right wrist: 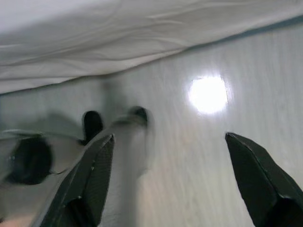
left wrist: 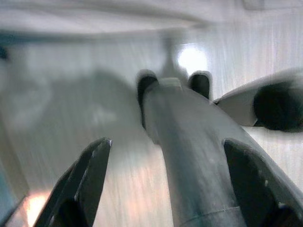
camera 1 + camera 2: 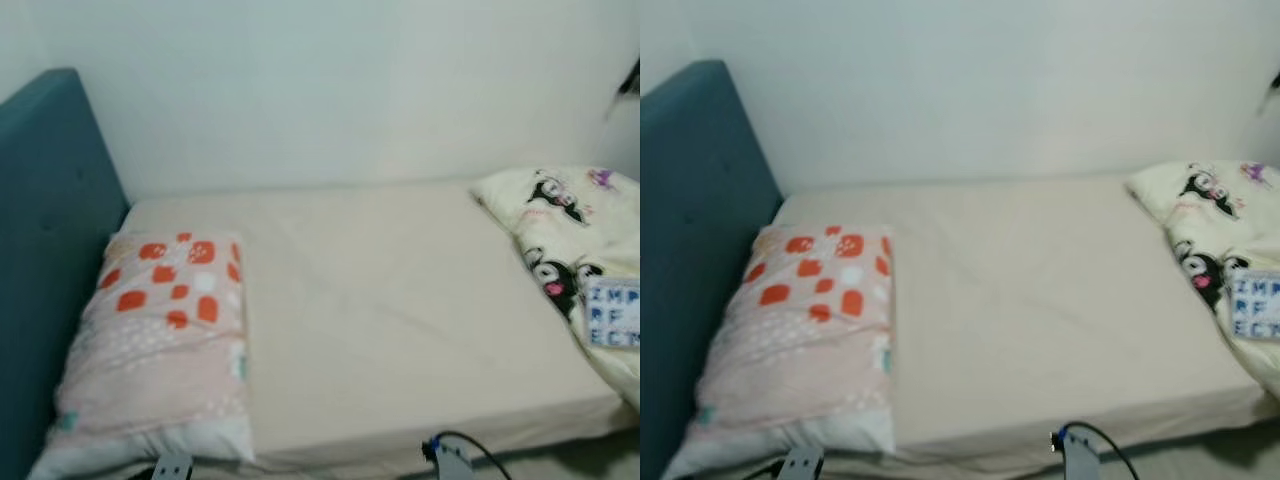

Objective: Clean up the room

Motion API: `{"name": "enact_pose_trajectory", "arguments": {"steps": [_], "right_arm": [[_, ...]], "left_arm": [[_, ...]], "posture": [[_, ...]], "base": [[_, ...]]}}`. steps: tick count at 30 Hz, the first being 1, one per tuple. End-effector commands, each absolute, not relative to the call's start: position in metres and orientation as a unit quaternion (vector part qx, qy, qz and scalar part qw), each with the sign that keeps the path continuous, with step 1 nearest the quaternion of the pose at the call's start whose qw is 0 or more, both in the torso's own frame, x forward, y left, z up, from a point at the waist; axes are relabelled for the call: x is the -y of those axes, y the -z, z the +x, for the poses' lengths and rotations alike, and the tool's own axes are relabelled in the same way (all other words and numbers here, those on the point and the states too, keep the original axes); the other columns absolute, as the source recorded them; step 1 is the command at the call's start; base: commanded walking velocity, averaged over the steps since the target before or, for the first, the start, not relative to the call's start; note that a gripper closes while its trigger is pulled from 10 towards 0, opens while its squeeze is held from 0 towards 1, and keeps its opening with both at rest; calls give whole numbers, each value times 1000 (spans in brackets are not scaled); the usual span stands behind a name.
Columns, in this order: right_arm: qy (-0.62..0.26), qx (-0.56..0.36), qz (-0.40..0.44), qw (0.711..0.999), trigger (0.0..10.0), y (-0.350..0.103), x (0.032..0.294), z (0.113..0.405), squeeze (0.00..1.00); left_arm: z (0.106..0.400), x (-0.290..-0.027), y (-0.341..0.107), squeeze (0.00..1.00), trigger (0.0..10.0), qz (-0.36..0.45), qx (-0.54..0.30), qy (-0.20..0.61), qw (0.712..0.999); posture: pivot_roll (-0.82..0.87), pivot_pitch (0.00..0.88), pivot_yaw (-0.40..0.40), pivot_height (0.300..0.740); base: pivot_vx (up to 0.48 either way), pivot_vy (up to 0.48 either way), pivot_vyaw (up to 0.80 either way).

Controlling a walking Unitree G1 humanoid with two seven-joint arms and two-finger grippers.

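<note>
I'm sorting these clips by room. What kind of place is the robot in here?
Most likely a bedroom: a bed with a beige sheet stands against a white wall, with a teal headboard, a pink pillow with orange patches and a cartoon-print blanket.

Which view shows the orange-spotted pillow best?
The right eye view: the orange-spotted pillow lies whole by the teal headboard, nearer the frame's middle. The left eye view has it too, closer to the edge. The wrist views look at floor and sheet instead.
</note>
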State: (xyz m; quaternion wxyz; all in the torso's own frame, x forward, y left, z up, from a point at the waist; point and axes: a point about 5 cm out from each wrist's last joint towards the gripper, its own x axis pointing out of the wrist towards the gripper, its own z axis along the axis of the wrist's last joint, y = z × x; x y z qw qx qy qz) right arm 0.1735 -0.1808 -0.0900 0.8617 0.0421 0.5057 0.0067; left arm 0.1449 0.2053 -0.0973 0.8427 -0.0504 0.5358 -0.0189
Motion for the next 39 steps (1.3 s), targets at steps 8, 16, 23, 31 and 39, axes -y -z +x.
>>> {"name": "enact_pose_trajectory", "arguments": {"steps": [8,16,23,31,39], "right_arm": [[1,-487,66,871,10000,87,186,177,0],[16,-476,76,876,10000,84,189,184,0],[38,-465,85,880,10000,81,194,189,0],[39,-459,87,883,10000,79,194,192,0],[24,-452,86,887,10000,77,191,196,0]], "left_arm": [[142,-203,99,0,10000,-46,-543,27,838],[142,-203,99,0,10000,-47,-543,28,838],[142,-202,99,0,10000,-46,-543,31,838],[142,-202,99,0,10000,-45,-543,33,838],[142,-202,99,0,10000,-45,-543,35,838]], "posture": [[-73,50,-39,740],[-73,49,-40,740],[-77,48,-39,740],[-78,48,-39,740],[-81,48,-39,740]], "base": [[0,-480,178],[0,-480,473],[0,-480,0],[0,-480,0],[0,-480,576]]}}
